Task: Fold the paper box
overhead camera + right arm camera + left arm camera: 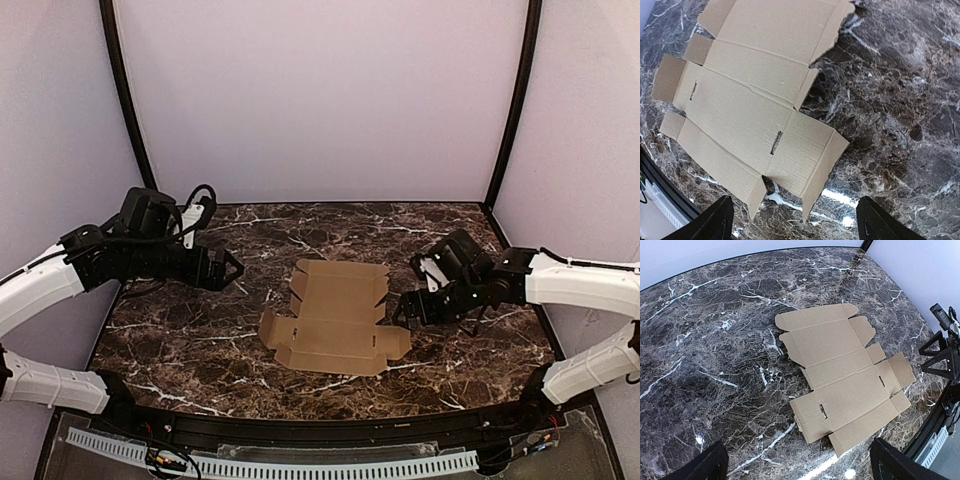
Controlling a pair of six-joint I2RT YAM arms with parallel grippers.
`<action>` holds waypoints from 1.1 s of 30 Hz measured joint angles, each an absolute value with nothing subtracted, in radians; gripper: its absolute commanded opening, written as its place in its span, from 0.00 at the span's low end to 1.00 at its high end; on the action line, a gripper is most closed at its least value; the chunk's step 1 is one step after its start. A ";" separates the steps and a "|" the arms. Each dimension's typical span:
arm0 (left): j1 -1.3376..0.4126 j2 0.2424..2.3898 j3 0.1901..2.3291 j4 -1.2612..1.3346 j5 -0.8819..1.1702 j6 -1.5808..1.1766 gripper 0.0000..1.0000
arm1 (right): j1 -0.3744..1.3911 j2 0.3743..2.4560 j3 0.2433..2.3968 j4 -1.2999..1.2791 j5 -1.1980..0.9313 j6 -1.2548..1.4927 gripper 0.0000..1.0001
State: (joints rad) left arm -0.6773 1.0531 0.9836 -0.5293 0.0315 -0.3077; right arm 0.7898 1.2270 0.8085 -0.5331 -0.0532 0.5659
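The paper box (335,328) was found lying flat and unfolded in the middle of the marble table (180,350), with its flaps spread out. The left gripper (232,270) was held to the left of the box, well apart from it, jaws spread wide with nothing between them. The right gripper (402,310) was held just beside the box's right edge, its fingers (715,222) set wide apart; whether the cardboard was touched could not be told.
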 measured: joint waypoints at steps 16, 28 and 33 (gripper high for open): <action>-0.677 1.029 0.968 -0.536 0.023 -0.296 1.00 | 0.823 1.411 0.779 -0.511 0.001 0.656 0.39; -0.677 1.018 0.966 -0.564 -0.006 -0.276 1.00 | 0.839 1.460 0.798 -0.507 0.007 0.635 0.00; -0.677 1.013 0.966 -0.586 -0.021 -0.265 1.00 | 0.842 1.467 0.850 -0.531 0.019 0.567 0.00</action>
State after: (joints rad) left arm -0.6773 1.0134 0.9661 -0.5858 -0.0208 -0.2653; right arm 0.8421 1.4666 0.8497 -0.5308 0.0193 0.5674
